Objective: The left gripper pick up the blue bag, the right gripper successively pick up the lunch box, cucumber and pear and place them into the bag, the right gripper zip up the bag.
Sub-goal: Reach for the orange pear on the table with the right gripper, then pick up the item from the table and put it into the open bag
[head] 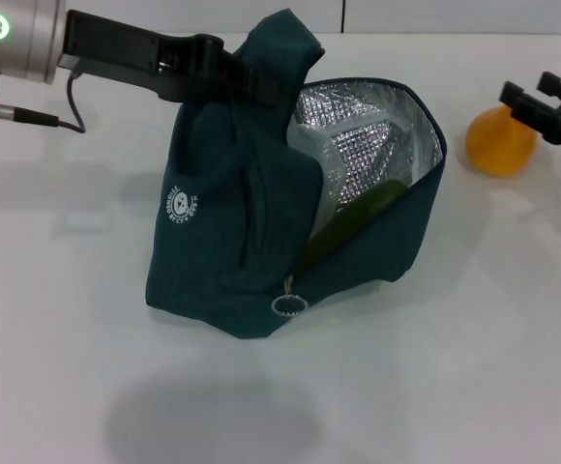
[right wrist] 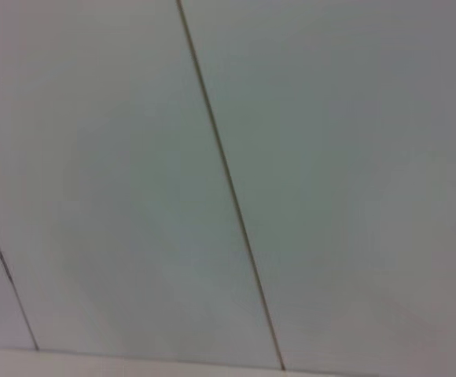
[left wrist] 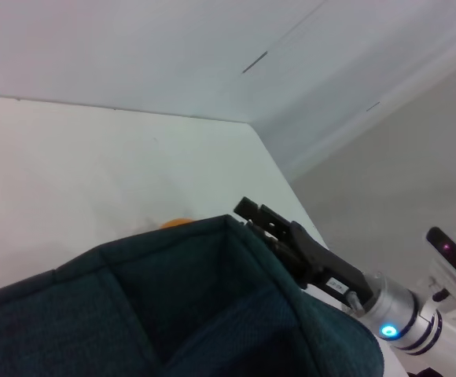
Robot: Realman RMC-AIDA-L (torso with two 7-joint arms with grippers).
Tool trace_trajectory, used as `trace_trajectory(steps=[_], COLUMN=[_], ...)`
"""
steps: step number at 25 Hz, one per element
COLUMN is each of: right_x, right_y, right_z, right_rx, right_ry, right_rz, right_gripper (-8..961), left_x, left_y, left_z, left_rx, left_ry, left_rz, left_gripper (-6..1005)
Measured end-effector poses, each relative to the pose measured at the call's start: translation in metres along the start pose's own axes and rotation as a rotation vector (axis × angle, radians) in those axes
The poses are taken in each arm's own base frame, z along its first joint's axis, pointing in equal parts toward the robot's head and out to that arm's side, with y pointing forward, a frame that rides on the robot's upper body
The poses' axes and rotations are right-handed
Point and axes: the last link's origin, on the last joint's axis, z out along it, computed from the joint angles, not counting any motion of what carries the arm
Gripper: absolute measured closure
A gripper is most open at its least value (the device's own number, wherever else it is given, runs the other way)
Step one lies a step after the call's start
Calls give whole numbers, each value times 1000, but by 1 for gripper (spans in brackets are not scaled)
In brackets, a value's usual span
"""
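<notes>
1. Head view, nearest item: a metal zipper pull ring (head: 288,306) hangs at the front lower corner of the blue bag (head: 232,251), which stands on the white table (head: 474,367).
2. Bag mouth faces the robot's right and is unzipped, exposing the silver foil lining (head: 397,135).
3. Inside the mouth, the clear lunch box (head: 324,159) leans against the lining; the dark green cucumber (head: 368,205) lies below it, along the lower edge of the opening.
4. Left gripper (head: 237,72) is clamped on the bag's top fabric, holding the upper edge raised; its silver wrist shows a green light.
5. Pear (head: 500,141) rests on the table, well to the right of the bag and outside it.
6. Right gripper (head: 530,97) sits at the pear's upper side, fingers spread apart, tips just beside the fruit; contact cannot be confirmed.
7. Left wrist view: bag fabric (left wrist: 173,306) fills the foreground; beyond it the right gripper (left wrist: 248,210) and a sliver of pear (left wrist: 174,223) appear.
8. Right wrist view shows only a pale panelled wall (right wrist: 330,181).
</notes>
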Motion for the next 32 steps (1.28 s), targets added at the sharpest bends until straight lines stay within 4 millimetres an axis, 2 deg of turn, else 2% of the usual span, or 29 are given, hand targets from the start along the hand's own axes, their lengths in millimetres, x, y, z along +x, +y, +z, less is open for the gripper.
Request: trace_trajectory(steps=[6,12,23,31,32], right_x=[0,4,1,0,0], right_y=[7,5,5,2,2], right_z=[7,8,10,8,8], right_rx=[-26,-9,-10,1,1], right_ry=[10,39,35,33,31], right_rz=[-46,-73,-94,-92,-91], right_gripper=[296,297,719,923,921], left_x=[0,1,3,4,4], left_y=[-1,-1,0,0,0], left_z=[-1,-2,-2,-2,-2], left_rx=[5,9,14,14,14], left_ry=[0,2,1,3,3], left_rz=[0,1,9,10,10], left_gripper=[959,959,959,959,959])
